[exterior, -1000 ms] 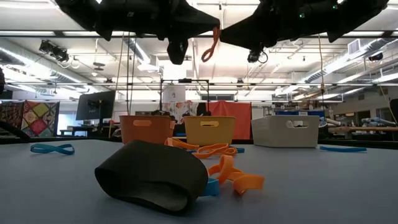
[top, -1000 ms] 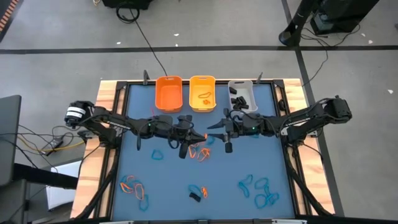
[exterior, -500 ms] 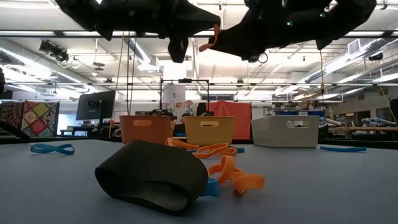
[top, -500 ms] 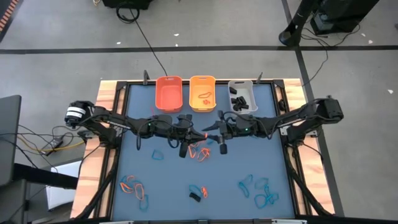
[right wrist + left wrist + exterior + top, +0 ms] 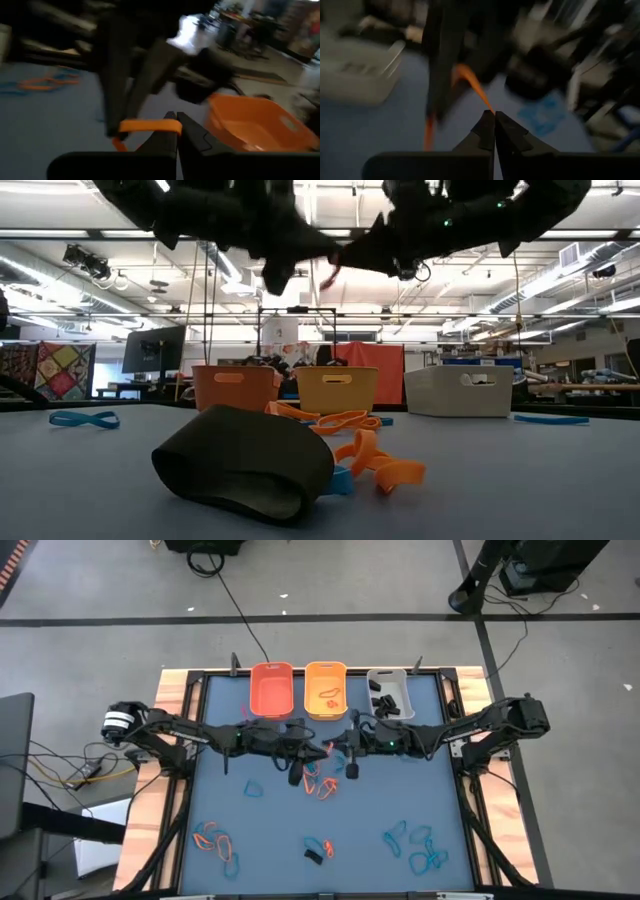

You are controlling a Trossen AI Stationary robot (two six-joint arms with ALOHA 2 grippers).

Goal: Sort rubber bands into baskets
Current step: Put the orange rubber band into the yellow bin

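High view: left gripper [image 5: 322, 750] and right gripper [image 5: 334, 747] meet mid-bench, both pinched shut on one thin orange rubber band [image 5: 150, 125] above the blue mat. Orange plastic basket [image 5: 271, 690], yellow-orange basket [image 5: 325, 689], grey-white basket [image 5: 389, 693] line the far edge.

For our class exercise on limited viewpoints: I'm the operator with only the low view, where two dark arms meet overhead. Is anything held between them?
Observer: Yes; the left wrist view shows the left gripper shut on an orange rubber band.
Operator: And the right gripper?
Observer: Its wrist view shows it shut on that band too.
Operator: Nearest basket?
Observer: From above, they meet just in front of the yellow-orange basket.
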